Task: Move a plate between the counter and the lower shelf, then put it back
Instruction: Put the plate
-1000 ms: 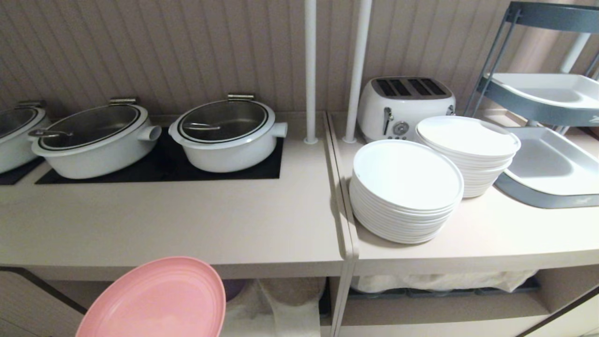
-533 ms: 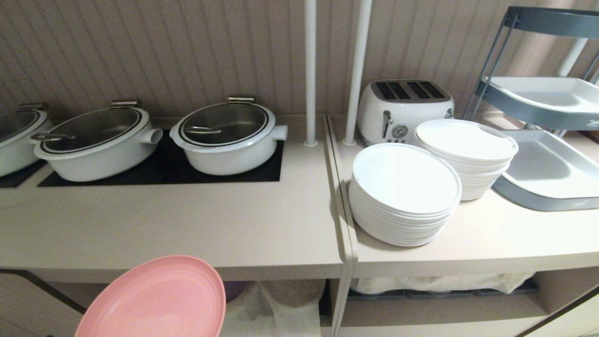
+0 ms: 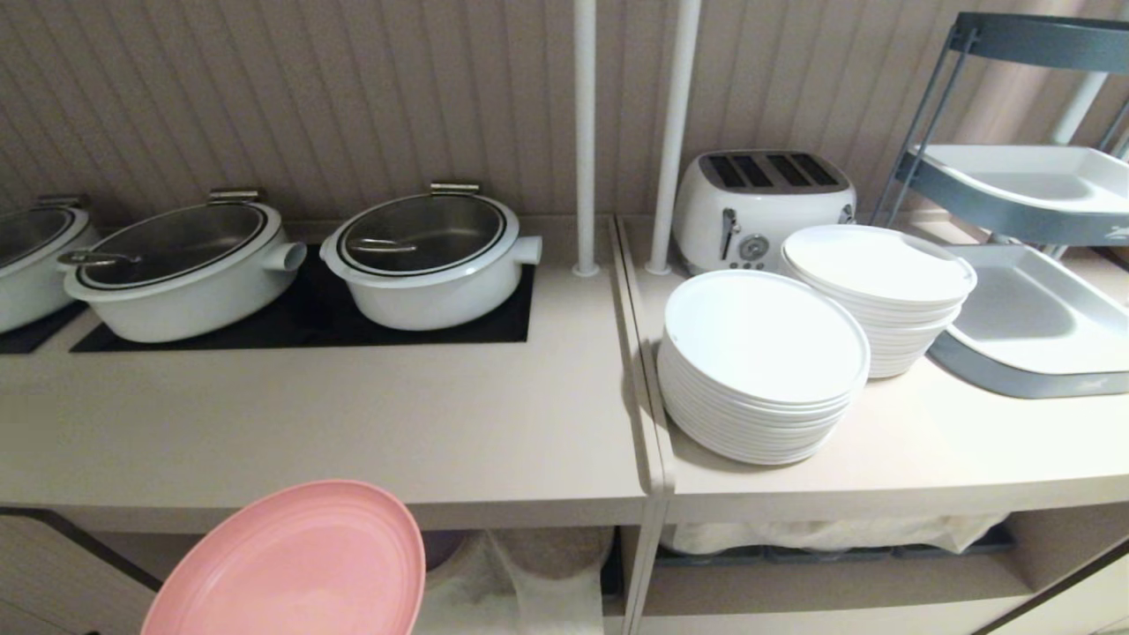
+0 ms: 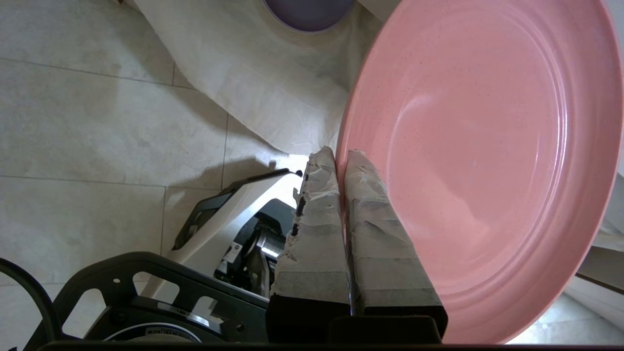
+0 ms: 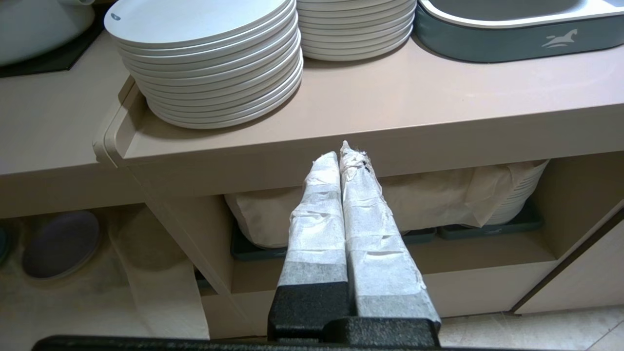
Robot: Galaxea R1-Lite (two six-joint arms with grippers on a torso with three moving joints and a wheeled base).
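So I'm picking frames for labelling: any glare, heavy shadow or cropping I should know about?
Head view: even light, the pink plate cropped by the bottom edge, the lower shelf dim. Left wrist view: a soft sheen on the plate, a shadow across the floor tiles. Right wrist view: the white plate stack shades the beige top.

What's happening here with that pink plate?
The robot's left end effector is clamped on the rim of the pink plate, holding it tilted in front of the counter, below its edge and near the lower shelf. The right end effector is shut and empty, idle by the white plate stacks.
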